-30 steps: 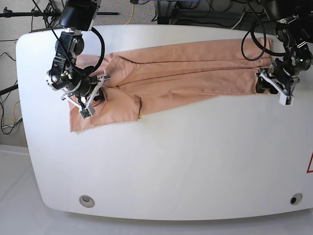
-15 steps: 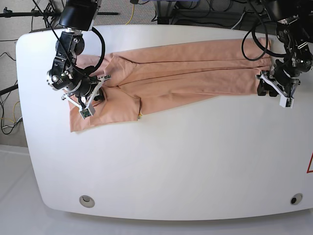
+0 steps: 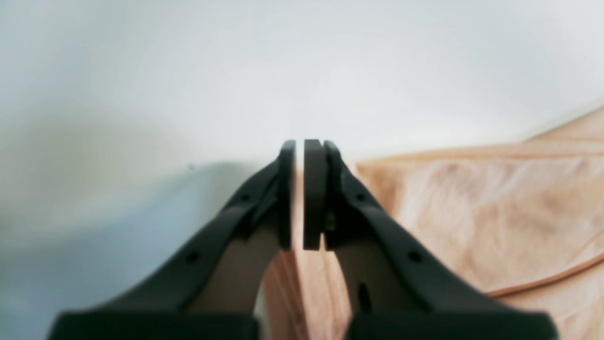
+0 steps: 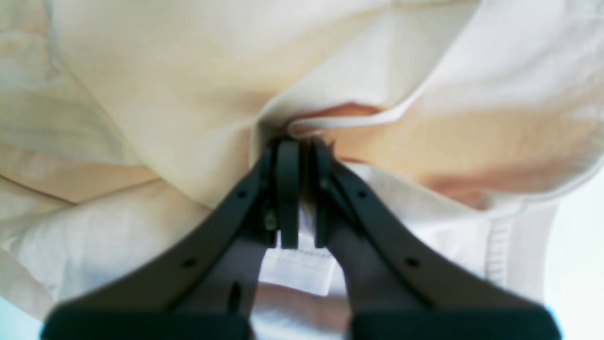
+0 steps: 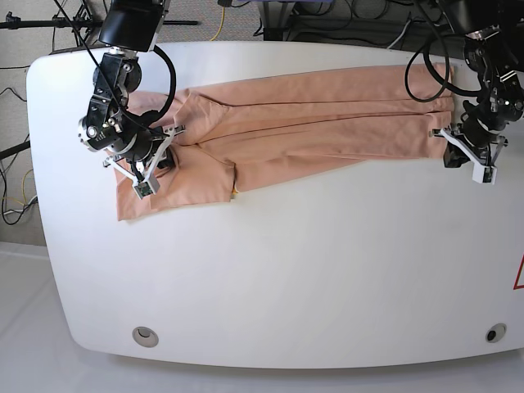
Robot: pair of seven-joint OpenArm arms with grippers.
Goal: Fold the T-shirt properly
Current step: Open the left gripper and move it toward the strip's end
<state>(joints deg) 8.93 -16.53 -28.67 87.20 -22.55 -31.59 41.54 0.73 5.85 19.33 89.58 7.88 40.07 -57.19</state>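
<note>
The salmon-pink T-shirt (image 5: 311, 123) lies folded into a long band across the far half of the white table (image 5: 286, 270). A sliver of its yellow print (image 5: 235, 190) shows at its near edge. My right gripper (image 5: 162, 160) sits over the collar and sleeve end and is shut on a raised fold of the shirt (image 4: 141, 94), as the right wrist view shows (image 4: 302, 141). My left gripper (image 5: 453, 154) is at the hem's near corner. In the left wrist view (image 3: 299, 141) its jaws are nearly together with pink cloth (image 3: 472, 212) beyond the thin gap.
Cables and stands crowd the floor behind the table's far edge (image 5: 246, 16). Two round fittings sit near the front edge (image 5: 146, 336) (image 5: 495, 332). A red mark (image 5: 519, 274) shows at the right edge. The shirt's hem end lies close to the table's right edge.
My left gripper has shifted a little to the right and toward the front at the hem corner. The right arm and the shirt's collar end have not moved.
</note>
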